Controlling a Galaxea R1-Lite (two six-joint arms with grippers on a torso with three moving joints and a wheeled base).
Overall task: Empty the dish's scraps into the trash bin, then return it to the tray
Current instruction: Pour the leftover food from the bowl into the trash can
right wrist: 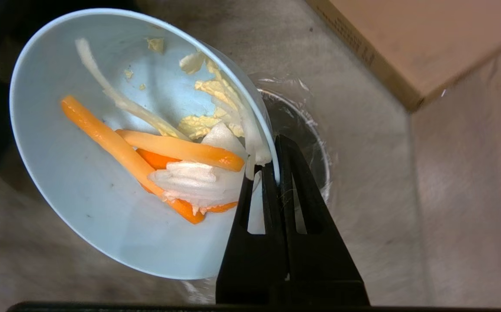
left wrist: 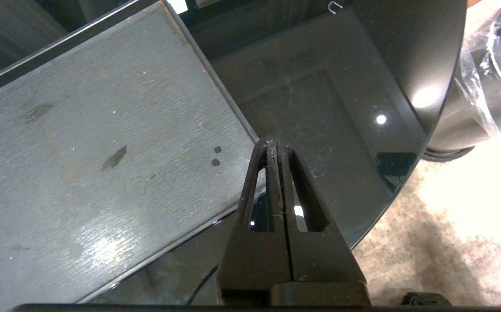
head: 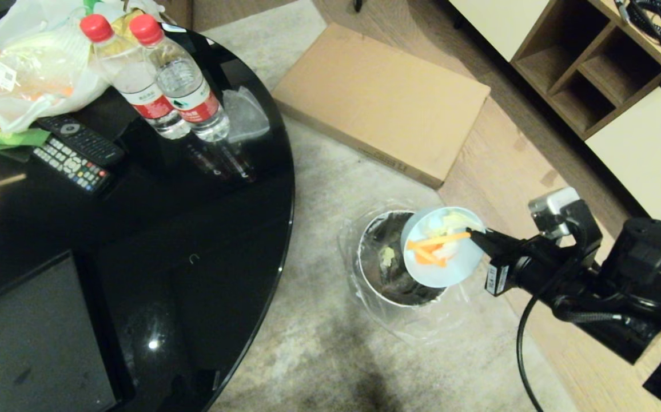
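Dish [head: 442,252] hangs tilted over the bin [head: 390,260], rim clamped in the right pincer [right wrist: 272,167]. Scraps [right wrist: 177,156] remain inside; emptying is unfinished, return to the tray [left wrist: 81,143] pending. Left pincer [left wrist: 276,147] is closed, empty.

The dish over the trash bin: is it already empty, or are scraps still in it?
Not empty. The dish, tilted over the trash bin, holds carrot strips and pale peelings.
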